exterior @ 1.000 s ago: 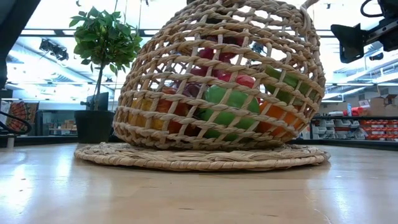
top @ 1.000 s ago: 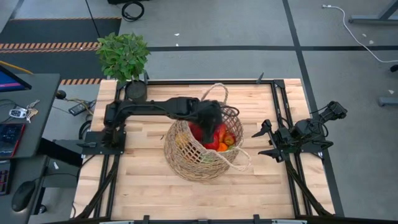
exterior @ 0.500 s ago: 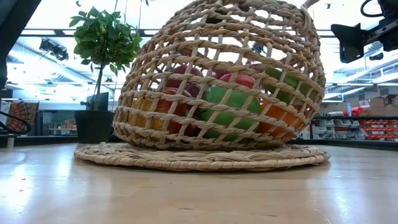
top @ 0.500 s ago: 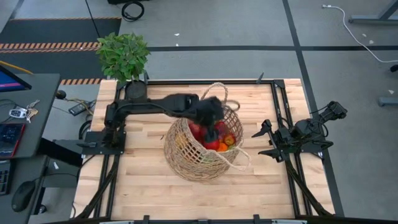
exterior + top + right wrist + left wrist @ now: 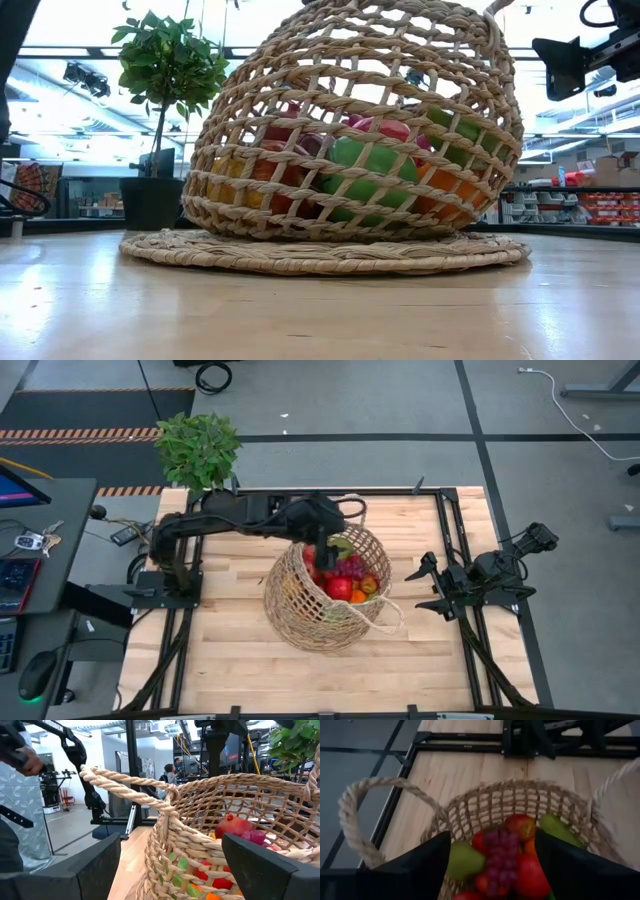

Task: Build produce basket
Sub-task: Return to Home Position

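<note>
The tan wicker basket (image 5: 325, 595) stands mid-table, its base on a flat woven ring (image 5: 320, 255). Its two rope loop handles (image 5: 357, 815) stick out. Inside lies the produce: purple grapes (image 5: 500, 855), red fruits (image 5: 340, 588), a green pear (image 5: 465, 862) and orange and green pieces (image 5: 375, 160), piled on one another. My left gripper (image 5: 322, 548) hangs open above the basket's far rim, slanting down, with nothing between its fingers (image 5: 420, 867). My right gripper (image 5: 425, 585) stands open at the table's right edge, facing the basket (image 5: 225, 820).
A leafy plant in a black pot (image 5: 197, 448) stands at the far left corner. Black frame rails (image 5: 450, 530) run along the table's edges. Bare wood (image 5: 230, 660) shows near the front edge. People stand in the room beyond (image 5: 170, 772).
My left gripper has risen out of the basket and drawn back toward the far edge. A dark red-purple piece that was high inside the basket now lies on the pile. The basket has stayed in place.
</note>
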